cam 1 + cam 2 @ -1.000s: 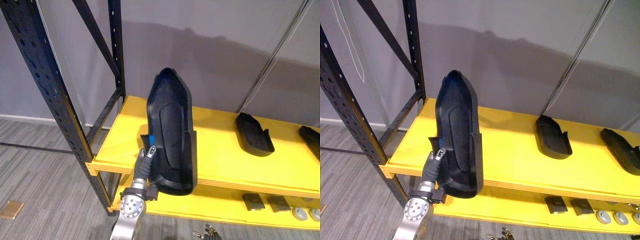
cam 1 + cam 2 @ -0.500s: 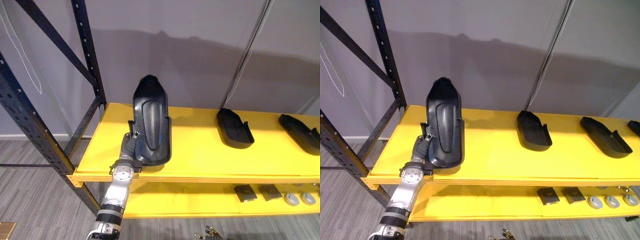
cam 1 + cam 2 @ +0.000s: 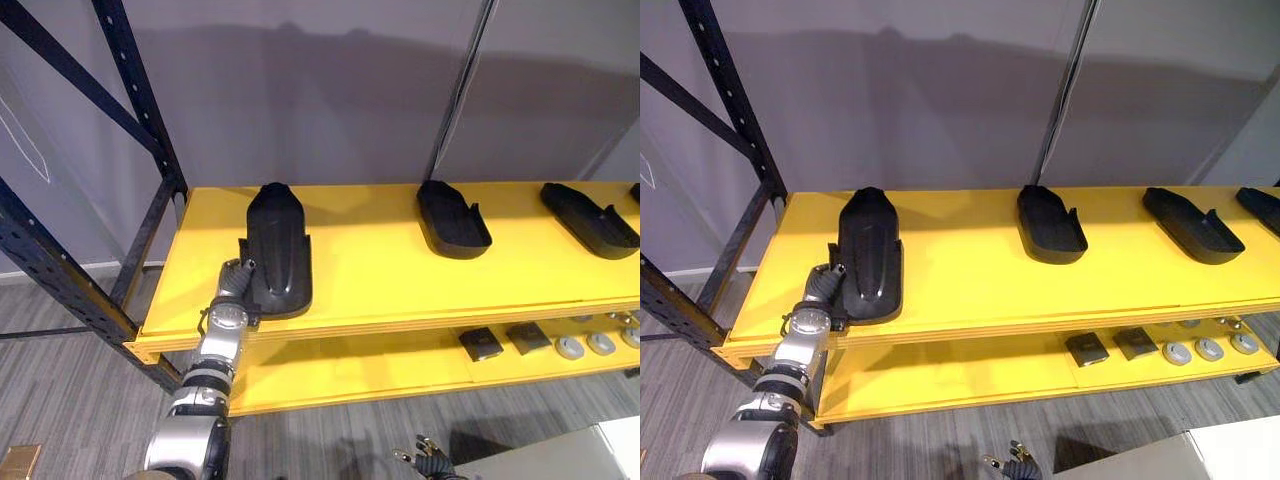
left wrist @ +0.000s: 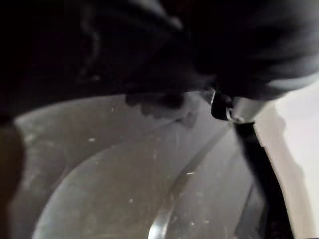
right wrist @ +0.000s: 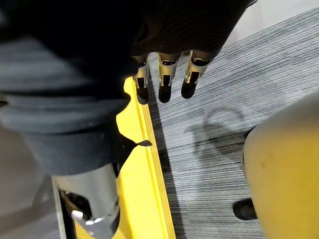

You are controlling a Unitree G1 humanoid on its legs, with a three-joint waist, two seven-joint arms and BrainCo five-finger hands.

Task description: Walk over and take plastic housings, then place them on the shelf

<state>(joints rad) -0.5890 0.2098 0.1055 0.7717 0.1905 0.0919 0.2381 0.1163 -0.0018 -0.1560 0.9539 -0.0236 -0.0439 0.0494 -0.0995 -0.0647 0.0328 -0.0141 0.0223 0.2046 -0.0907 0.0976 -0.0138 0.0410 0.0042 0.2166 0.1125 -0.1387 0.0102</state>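
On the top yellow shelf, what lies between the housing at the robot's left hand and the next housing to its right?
Nothing: the yellow shelf between the left housing and the next housing is bare, as both eye views show.

The silver-grey left arm (image 3: 190, 430) comes in from the lower left of the frame and reaches almost straight up, leaning slightly right. Its round silver wrist joint (image 3: 224, 318) sits left of centre. Above the joint, the left hand (image 3: 237, 280), under its dark ribbed cover, curls its fingers onto the near left edge of a black plastic housing (image 3: 280, 245). The right hand (image 3: 428, 463) hangs at the bottom edge, right of centre, holding nothing. In the right wrist view its silver dark-tipped fingers (image 5: 166, 79) hang loose, side by side.
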